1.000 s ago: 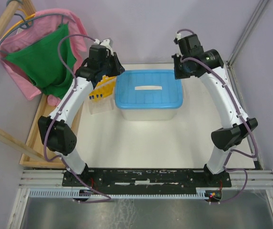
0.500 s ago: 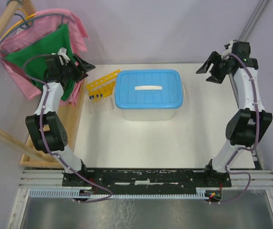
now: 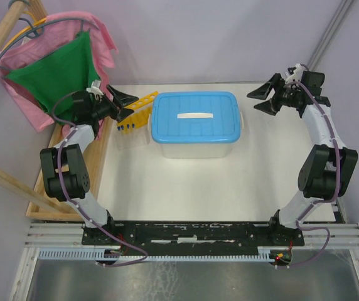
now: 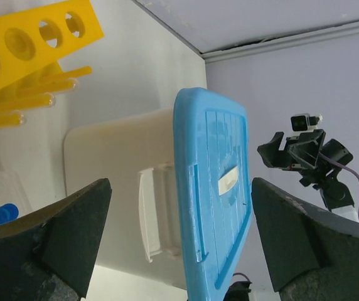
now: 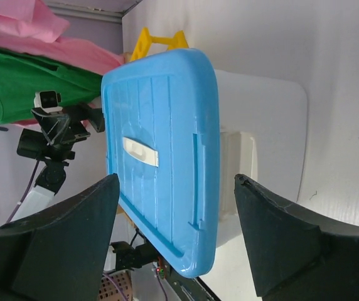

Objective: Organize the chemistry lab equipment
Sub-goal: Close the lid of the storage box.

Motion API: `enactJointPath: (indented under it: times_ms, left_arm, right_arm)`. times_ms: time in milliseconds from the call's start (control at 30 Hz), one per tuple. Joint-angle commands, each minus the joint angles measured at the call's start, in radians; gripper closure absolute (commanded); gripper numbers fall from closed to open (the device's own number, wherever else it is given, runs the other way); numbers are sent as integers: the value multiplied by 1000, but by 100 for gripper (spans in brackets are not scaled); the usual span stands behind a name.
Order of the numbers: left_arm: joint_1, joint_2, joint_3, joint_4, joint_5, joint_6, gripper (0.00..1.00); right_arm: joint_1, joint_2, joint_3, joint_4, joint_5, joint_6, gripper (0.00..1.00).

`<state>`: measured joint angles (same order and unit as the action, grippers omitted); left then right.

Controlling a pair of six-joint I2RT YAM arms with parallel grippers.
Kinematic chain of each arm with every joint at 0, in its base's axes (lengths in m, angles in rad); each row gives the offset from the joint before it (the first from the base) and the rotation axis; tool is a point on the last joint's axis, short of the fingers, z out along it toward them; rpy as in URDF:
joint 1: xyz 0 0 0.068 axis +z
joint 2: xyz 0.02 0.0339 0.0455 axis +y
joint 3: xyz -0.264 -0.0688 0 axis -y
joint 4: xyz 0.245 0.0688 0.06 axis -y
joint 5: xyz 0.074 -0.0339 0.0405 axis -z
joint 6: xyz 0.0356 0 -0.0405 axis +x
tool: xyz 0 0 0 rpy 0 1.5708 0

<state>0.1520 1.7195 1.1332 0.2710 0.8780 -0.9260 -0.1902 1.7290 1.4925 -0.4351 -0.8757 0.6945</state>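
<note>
As the overhead view shows it, the left gripper (image 3: 128, 105) sits at the table's upper left, fingers spread wide and holding nothing, just beside the yellow rack (image 3: 140, 104). Blue-capped tubes (image 3: 126, 127) lie just below the rack, left of the white tub (image 3: 195, 149) with its blue lid (image 3: 195, 116) at centre. The right gripper (image 3: 260, 102), upper right, is likewise spread and empty, apart from the tub. A green cloth (image 3: 54, 78) hangs at upper left.

Left wrist view: dark fingers (image 4: 54, 238) fill both lower corners, gaping. Rack at upper left, tube caps at lower left edge, tub and lid at centre.

Right wrist view: fingers (image 5: 48, 244) wide apart along the bottom. Lid at centre, rack tip at top.
</note>
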Motion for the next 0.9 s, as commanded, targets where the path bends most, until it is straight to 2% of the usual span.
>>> enactJointPath:
  times_ms: [0,67,133,267,400,600,867]
  left_arm:
    - [-14,-41,-31,155,41,-62,1]
    - [-21,-37,-29,133,34,-29,4]
    - [-30,-29,-13,38,18,39,9]
    - [-61,-16,13,-131,-34,184,9]
    - [-79,-9,8,-201,-74,249,9]
    - [-101,7,-5,-189,-56,271,9]
    - [-143,11,-66,-30,-47,223,7]
  right_arm:
    - [0,0,-23,80,-70,-7,18]
    - [1,6,-37,77,-84,-16,18]
    - [2,12,-50,68,-99,-31,18]
    - [4,12,-89,49,-95,-61,19]
    - [13,24,-121,55,-103,-78,20]
    - [31,42,-139,77,-136,-81,20]
    - [69,71,-142,49,-156,-126,21]
